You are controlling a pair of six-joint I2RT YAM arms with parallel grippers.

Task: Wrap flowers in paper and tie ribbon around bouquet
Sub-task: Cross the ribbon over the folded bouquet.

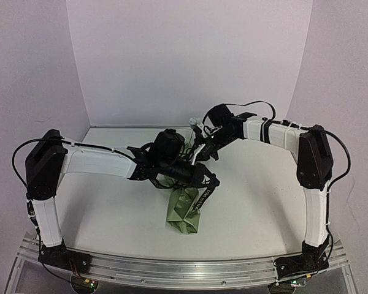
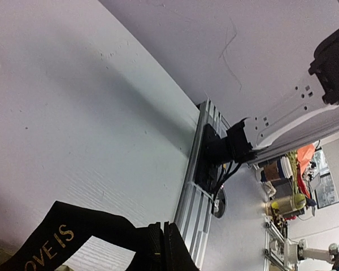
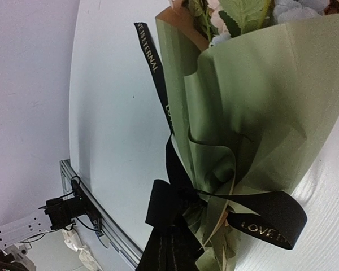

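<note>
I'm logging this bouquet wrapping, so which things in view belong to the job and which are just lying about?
Job: flowers; olive-green paper; black lettered ribbon.
Lying about: aluminium rail along the table's near edge; workshop clutter beyond the table.

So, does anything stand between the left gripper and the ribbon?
Nothing visible does. The left gripper is shut on the ribbon itself, with no gap or other object between them. The ribbon runs from its jaws toward the bouquet.
</note>
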